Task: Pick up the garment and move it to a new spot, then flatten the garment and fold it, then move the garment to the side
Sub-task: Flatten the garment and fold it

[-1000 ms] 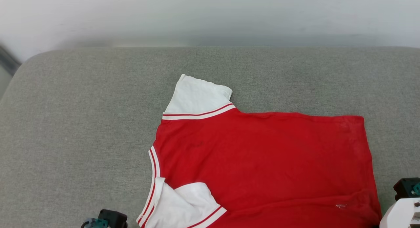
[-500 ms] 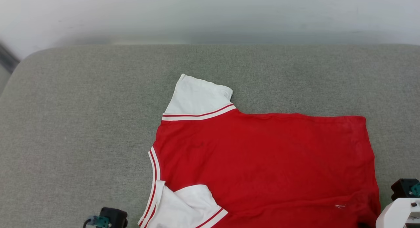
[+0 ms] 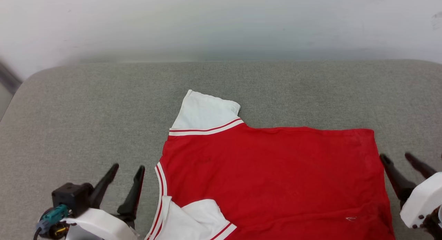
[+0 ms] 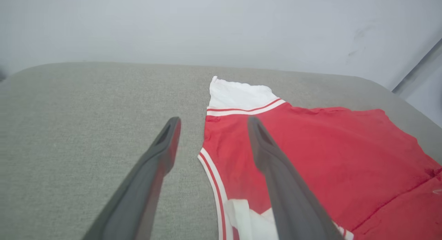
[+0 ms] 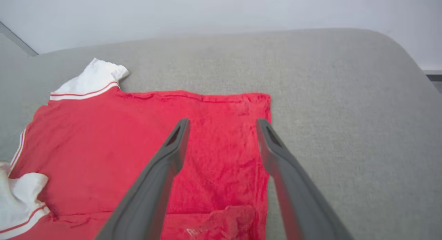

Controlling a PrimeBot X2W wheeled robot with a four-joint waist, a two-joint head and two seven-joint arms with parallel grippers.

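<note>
Where garment [image 3: 269, 174] lies, grey cushion [image 3: 86, 112], pale wall [image 3: 221, 22]

Grey fabric cushion [image 3: 86, 112], red garment [image 3: 269, 174] spread on it

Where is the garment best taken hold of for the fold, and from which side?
Likely at its two ends: left gripper on the striped neckline from the left, right gripper on the hem from the right. The garment lies flat on the cushion, both edges lie free, and open jaws point near them.
</note>
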